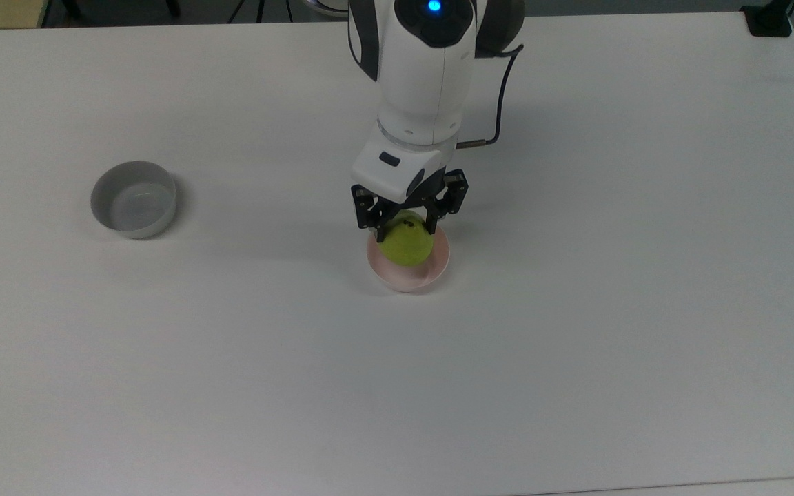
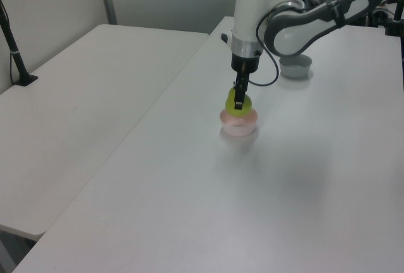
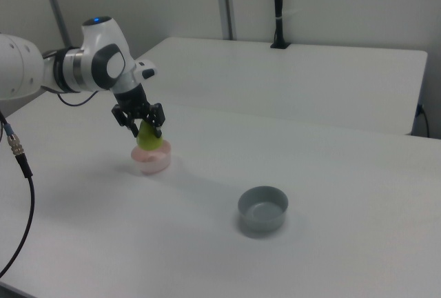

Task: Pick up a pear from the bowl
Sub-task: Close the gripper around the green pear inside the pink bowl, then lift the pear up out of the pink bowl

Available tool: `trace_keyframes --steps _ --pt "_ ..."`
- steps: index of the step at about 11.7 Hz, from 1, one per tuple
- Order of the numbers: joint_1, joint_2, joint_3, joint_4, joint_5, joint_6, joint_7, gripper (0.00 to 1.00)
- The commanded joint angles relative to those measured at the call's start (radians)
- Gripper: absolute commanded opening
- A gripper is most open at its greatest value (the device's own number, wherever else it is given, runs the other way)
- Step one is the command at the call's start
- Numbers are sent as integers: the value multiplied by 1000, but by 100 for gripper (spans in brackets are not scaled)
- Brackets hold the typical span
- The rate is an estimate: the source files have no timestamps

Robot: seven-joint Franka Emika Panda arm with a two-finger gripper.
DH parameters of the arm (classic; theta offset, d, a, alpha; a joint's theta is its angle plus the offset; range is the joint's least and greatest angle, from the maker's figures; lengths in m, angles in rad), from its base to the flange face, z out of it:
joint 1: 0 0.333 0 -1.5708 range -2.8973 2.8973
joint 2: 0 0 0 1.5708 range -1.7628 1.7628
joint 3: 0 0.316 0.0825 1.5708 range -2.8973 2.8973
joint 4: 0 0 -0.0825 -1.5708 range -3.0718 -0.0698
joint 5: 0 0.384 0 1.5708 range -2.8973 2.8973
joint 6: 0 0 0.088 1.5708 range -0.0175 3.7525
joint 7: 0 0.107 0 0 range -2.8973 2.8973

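Gripper (image 1: pixel 404 224): fingers clamped on the pear's two sides.
Pear (image 1: pixel 407 245): held just above the pink bowl (image 1: pixel 434 270).
Grey bowl (image 1: pixel 134 200): well apart on the table (image 1: pixel 645 275).

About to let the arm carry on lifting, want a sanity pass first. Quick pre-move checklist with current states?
1. Gripper closed on the pear: ok, a finger sits on each side of it in the top view.
2. Pear out of the pink bowl: ok, the right view shows it above the rim; whether it is fully clear, cannot tell.
3. Pink bowl upright on the table: ok in the left and right views.
4. Grip centred on the pear: cannot tell, the fingers hide the contact.
5. Grey bowl away from the lift path: ok, far toward the top view's left.
6. Cable hanging free beside the wrist: ok.
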Motion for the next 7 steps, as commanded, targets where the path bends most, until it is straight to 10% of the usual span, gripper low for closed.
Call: trace_keyframes --steps 1,7 --pt "2 -62 5 48 6 -138 15 43" --pt "-77 -70 -11 81 11 -150 -55 43"
